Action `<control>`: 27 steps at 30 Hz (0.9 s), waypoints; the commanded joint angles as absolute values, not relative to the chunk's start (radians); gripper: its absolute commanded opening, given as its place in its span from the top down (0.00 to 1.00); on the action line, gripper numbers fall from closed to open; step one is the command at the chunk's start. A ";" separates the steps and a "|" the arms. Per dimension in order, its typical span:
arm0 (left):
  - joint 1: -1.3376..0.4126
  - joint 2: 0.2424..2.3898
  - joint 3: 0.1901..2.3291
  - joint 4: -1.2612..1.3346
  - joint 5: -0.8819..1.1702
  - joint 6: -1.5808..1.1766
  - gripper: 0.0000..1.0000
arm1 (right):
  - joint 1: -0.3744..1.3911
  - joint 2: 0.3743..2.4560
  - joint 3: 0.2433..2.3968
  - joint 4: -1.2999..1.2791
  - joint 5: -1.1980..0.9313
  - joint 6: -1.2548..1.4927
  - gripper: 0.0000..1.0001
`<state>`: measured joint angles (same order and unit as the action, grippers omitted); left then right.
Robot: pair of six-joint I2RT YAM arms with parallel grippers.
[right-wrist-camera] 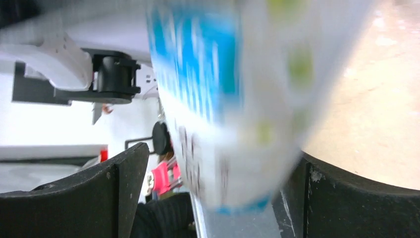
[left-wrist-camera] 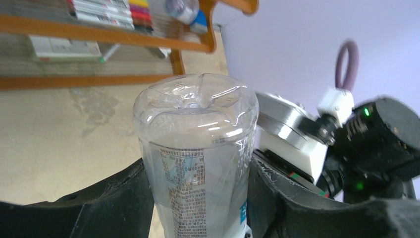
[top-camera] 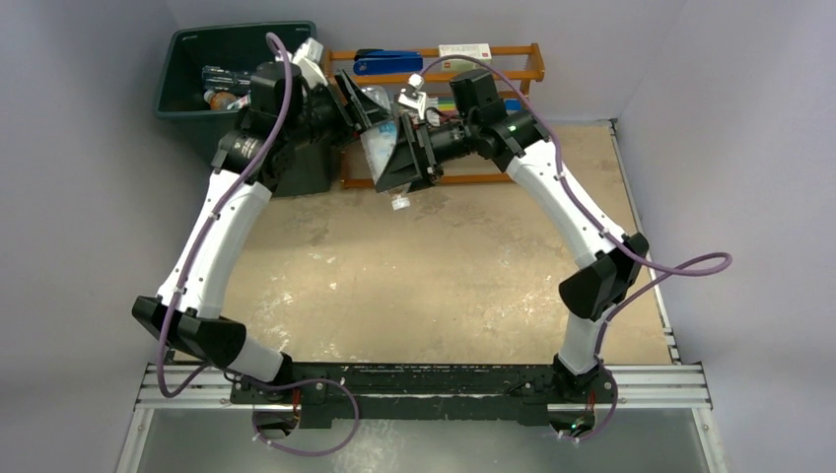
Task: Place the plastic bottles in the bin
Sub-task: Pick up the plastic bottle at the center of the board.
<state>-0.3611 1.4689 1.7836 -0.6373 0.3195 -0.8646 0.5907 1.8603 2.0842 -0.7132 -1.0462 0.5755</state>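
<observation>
The left gripper (left-wrist-camera: 198, 208) is clenched on a clear bottle (left-wrist-camera: 195, 129), with both dark fingers pressed against its labelled sides and its moulded base pointing away from the wrist. The right gripper (right-wrist-camera: 218, 168) has the same bottle between its fingers, but the view is blurred. One finger (right-wrist-camera: 114, 198) shows a sliver of daylight beside the blue label, so those jaws look spread rather than gripping. From above, the two arms meet nose to nose in front of the wooden rack (top-camera: 535, 61), and the bottle hangs between them above the table (top-camera: 414, 276). This reads as a handover toward the bin side. The bin (top-camera: 173, 99) stands at the far left corner with several bottles (top-camera: 222, 84) already inside. The right arm should next back straight off without knocking the bottle. The left arm can then swing left over the rim before letting go.
</observation>
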 commanded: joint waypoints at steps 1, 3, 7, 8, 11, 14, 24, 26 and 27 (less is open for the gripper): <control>-0.258 1.516 1.907 -0.637 0.313 -0.802 0.57 | 0.503 1.706 2.078 -0.743 -0.899 0.569 0.00; -0.188 1.545 1.951 -0.651 0.319 -0.796 0.57 | 0.430 1.638 2.021 -0.708 -0.835 0.615 0.00; -0.124 1.614 2.056 -0.643 0.303 -0.798 0.57 | 0.325 1.514 1.858 -0.618 -0.813 0.680 0.00; -0.118 1.633 2.081 -0.636 0.287 -0.806 0.57 | 0.317 1.498 1.829 -0.612 -0.811 0.686 0.00; -0.092 1.669 2.111 -0.549 0.244 -0.858 0.57 | 0.314 1.465 1.770 -0.609 -0.810 0.696 0.00; -0.057 1.703 2.126 -0.424 0.226 -0.930 0.57 | 0.315 1.443 1.743 -0.609 -0.810 0.699 0.00; 0.177 1.793 2.152 -0.053 0.134 -1.201 0.57 | 0.314 1.398 1.718 -0.638 -0.806 0.692 0.00; 0.206 1.831 2.194 -0.032 0.101 -1.231 0.57 | 0.314 1.388 1.707 -0.638 -0.806 0.693 0.00; 0.220 1.852 2.209 -0.017 0.091 -1.246 0.57 | 0.314 1.384 1.702 -0.635 -0.808 0.694 0.00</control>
